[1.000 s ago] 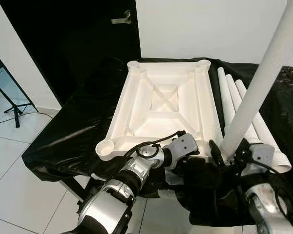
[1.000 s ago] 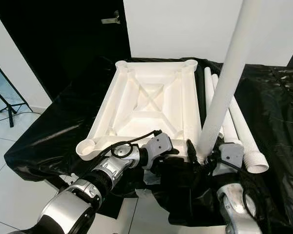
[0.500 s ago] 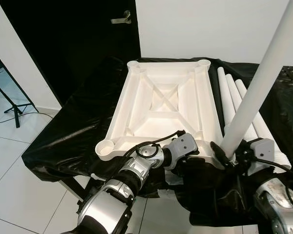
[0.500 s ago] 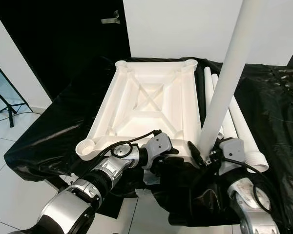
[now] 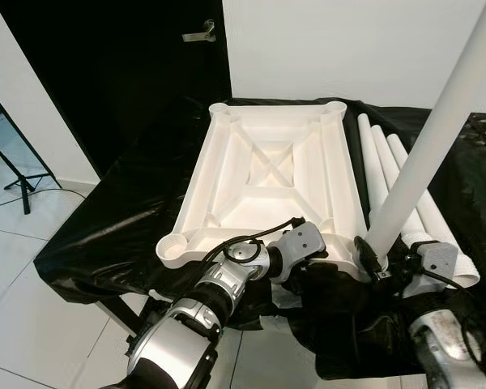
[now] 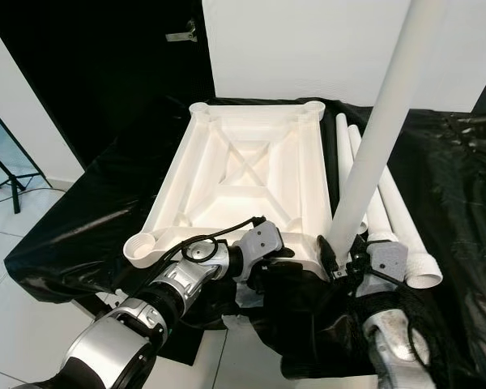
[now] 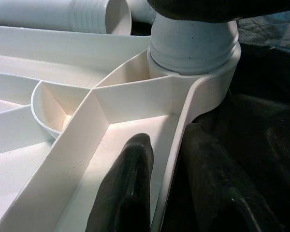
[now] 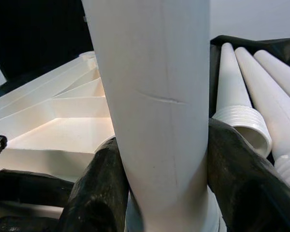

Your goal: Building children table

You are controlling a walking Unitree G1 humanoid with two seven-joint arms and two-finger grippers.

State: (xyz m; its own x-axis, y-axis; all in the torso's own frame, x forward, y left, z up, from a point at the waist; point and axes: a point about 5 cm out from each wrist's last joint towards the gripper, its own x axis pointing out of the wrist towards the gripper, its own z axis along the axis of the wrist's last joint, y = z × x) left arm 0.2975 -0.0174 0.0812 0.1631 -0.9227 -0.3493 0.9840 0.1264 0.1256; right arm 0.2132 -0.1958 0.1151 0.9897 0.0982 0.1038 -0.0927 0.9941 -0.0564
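Note:
A white plastic table top [image 5: 267,174] lies upside down on a table covered in black sheeting. One white leg [image 5: 425,154] stands tilted in the top's near right corner socket [image 7: 195,53]. My right gripper [image 8: 159,193] is shut on this leg just above the socket, with a black finger [image 8: 94,188] on either side. My left gripper [image 7: 171,193] is shut on the table top's near rim beside that corner, one finger [image 7: 128,193] inside the frame and the other outside it.
Three loose white legs [image 5: 385,158] lie side by side to the right of the table top. The black sheeting [image 5: 105,235] drapes over the near table edge. A dark door with a handle [image 5: 196,34] is behind, and a stand [image 5: 16,174] is on the tiled floor at left.
My right wrist has shifted a little around the base of the standing leg, which stays in its socket. My left gripper holds the rim as before.

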